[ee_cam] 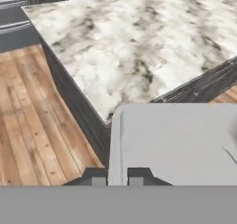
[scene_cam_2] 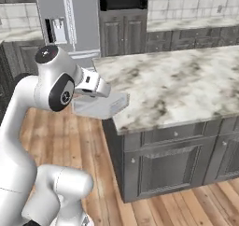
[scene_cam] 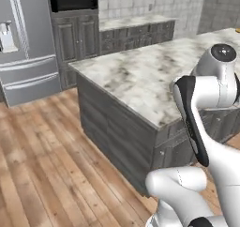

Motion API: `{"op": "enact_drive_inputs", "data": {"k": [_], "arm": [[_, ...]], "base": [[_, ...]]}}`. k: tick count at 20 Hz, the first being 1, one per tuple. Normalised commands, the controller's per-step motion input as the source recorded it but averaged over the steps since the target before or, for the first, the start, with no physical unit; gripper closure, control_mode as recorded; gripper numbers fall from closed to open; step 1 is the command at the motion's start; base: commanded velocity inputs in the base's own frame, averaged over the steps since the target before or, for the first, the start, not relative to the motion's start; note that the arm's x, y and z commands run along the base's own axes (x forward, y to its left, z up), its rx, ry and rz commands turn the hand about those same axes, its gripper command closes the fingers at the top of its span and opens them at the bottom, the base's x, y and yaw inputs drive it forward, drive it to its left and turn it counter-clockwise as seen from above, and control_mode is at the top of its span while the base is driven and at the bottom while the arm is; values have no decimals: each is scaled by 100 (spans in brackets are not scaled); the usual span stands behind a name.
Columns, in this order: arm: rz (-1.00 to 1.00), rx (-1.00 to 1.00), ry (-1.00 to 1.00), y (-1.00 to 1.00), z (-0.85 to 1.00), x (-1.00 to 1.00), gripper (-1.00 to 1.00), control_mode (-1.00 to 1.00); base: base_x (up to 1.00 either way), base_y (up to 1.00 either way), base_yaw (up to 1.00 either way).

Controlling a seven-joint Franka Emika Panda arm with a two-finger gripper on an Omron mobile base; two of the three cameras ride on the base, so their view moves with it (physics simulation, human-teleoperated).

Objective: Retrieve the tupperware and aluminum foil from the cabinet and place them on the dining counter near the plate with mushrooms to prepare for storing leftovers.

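The hand (ee_cam: 117, 180) was pinched shut on the near edge of the tupperware (ee_cam: 178, 142). The container was held level in the air, just beside the corner of the dining surface (scene_cam_2: 186, 82), above the wooden floor (scene_cam_2: 93, 136).

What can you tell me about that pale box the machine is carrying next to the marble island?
The tupperware is a flat, pale grey-white container with rounded corners and an open top, plastic by its look. It is open and held roughly level in the air, with the gripper closed on one edge. In the right base view it hangs at the corner of the dining counter, about level with the marble top, above the wooden floor. Whether it touches the counter's edge is unclear.
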Motion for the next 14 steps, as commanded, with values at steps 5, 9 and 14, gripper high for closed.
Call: {"op": "enact_drive_inputs", "data": {"k": [5, 9, 14], "arm": [[0, 0, 0, 0, 0, 0, 100, 100], [0, 0, 0, 0, 0, 0, 100, 100], [0, 0, 0, 0, 0, 0, 100, 100]], "base": [[15, -55, -61], [63, -72, -51], [93, -84, -42]]}}
